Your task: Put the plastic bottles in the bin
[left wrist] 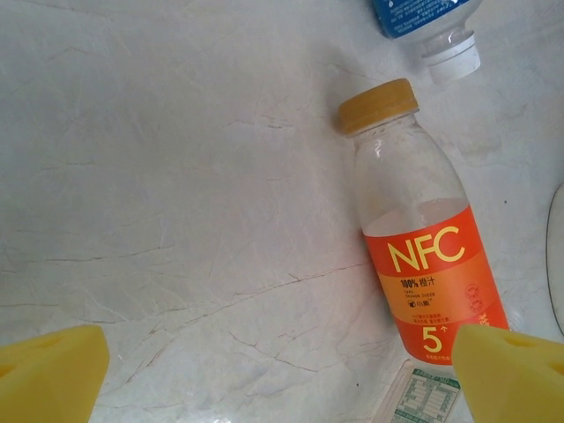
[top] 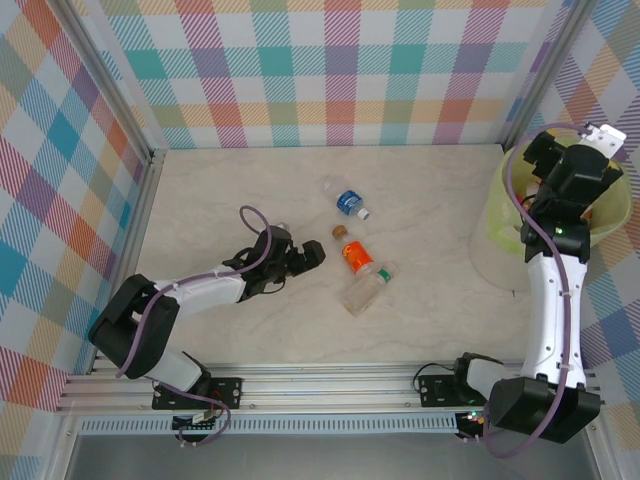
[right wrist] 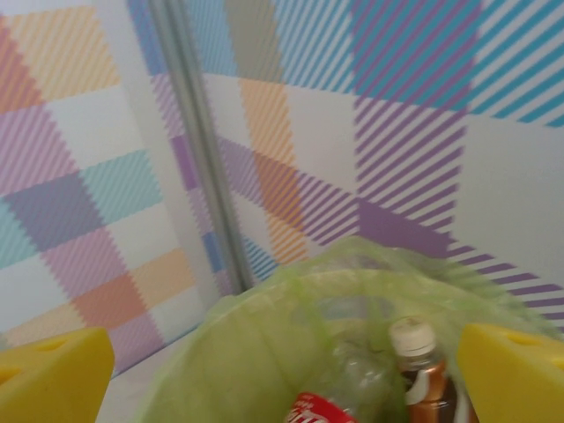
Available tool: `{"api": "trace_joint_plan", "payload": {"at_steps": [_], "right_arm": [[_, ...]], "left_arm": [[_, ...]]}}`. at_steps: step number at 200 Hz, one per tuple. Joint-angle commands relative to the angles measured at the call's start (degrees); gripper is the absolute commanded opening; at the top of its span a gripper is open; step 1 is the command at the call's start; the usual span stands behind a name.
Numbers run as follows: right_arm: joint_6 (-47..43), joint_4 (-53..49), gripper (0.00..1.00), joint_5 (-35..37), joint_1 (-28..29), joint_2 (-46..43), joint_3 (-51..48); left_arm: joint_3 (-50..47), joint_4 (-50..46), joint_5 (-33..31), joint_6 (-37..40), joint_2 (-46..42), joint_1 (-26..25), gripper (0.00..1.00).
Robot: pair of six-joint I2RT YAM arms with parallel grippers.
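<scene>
Your left gripper (top: 312,257), fingers apart and empty, faces three plastic bottles (top: 355,255) lying on the table (top: 200,200), while your right gripper (right wrist: 282,374), fingers likewise apart, hangs over the bin (top: 495,225).

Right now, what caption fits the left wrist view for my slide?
Open left gripper facing an orange-labelled bottle lying on the table, a blue-labelled bottle just beyond it.

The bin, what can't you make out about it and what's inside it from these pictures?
- Top external view: the right arm covers most of the bin, so what lies in it cannot be counted.
- Right wrist view: the picture is blurred. A red-labelled bottle is cut off by the bottom edge, and a brown-labelled bottle shows only its upper part. Label text is unreadable.
</scene>
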Motion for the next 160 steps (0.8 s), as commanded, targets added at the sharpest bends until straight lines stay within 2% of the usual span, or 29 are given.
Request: {"api": "trace_joint_plan", "payload": {"at_steps": [1, 40, 61, 82, 104, 127, 150, 160], "right_arm": [[5.42, -2.49, 1.00, -15.48, -0.18, -1.82, 0.42], [7.89, -2.91, 1.00, -40.07, 0.87, -1.05, 0.05], [6.01, -4.55, 1.00, -45.86, 4.60, 0.32, 0.12], [2.33, -6.63, 1.00, -44.17, 11.18, 1.67, -1.18], [0.68, -8.24, 1.00, -37.79, 18.43, 3.76, -3.45], [9.27, -11.08, 1.00, -29.09, 23.06, 6.28, -5.69], [18.61, -16.67, 1.00, -27.26, 26.45, 8.20, -7.92], [21.73, -18.15, 1.00, -23.76, 29.30, 8.34, -9.55]], "left_arm": [[-0.05, -0.61, 1.13, -0.91, 0.83, 0.70, 1.00], [0.68, -0.70, 2.07, -1.10, 1.87, 0.70, 1.00], [1.22, -1.03, 2.44, -1.08, 2.59, 0.70, 1.00], [1.36, -1.16, 2.69, -1.38, 3.08, 0.70, 1.00], [1.54, -1.20, 2.94, -1.64, 3.18, 0.70, 1.00], [1.33, -1.64, 2.53, -1.50, 2.71, 0.75, 1.00], [0.76, -1.88, 1.86, -1.60, 1.97, 0.79, 1.00], [0.48, -1.90, 1.50, -1.72, 1.84, 0.79, 1.00]]}}
